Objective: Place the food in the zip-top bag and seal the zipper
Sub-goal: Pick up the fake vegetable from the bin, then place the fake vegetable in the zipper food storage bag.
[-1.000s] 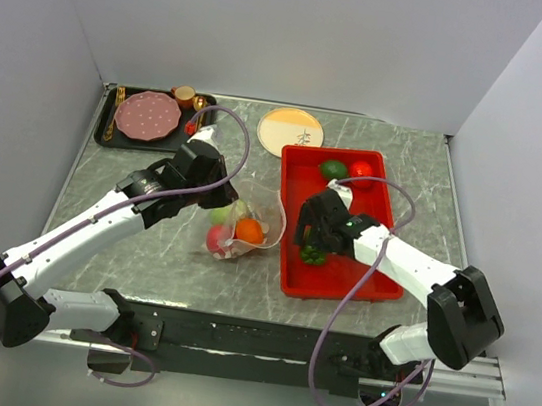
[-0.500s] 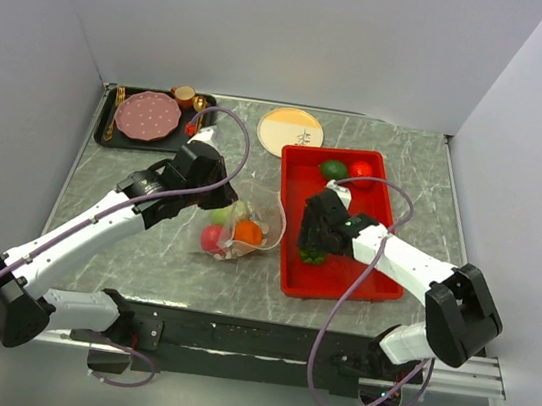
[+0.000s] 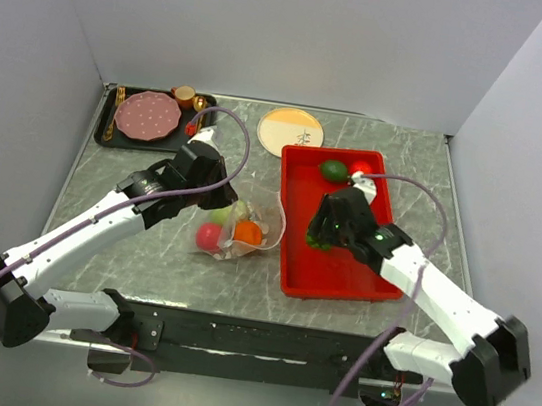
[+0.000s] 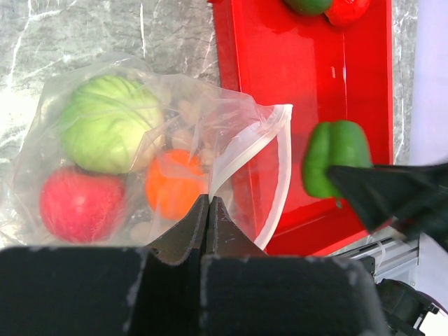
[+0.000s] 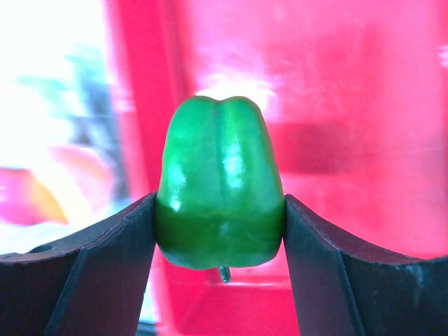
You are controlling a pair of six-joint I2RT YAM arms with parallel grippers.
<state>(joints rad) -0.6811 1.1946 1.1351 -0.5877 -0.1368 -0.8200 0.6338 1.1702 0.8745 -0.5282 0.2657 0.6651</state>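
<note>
The clear zip-top bag lies left of the red tray. It holds a light green cabbage, a red fruit and an orange fruit. My left gripper is shut on the bag's mouth edge, at the whitish zipper, holding it open. My right gripper is shut on a green pepper, held above the tray; the pepper also shows in the left wrist view and the top view. A dark green fruit and a red fruit lie at the tray's far end.
A black tray with a pink plate, a cup and cutlery stands at the back left. A round yellow-white dish sits behind the red tray. White walls enclose the table on three sides.
My right gripper has lifted the green pepper off the tray floor and moved it toward the far side. The bag has shifted a little in my left gripper's hold.
</note>
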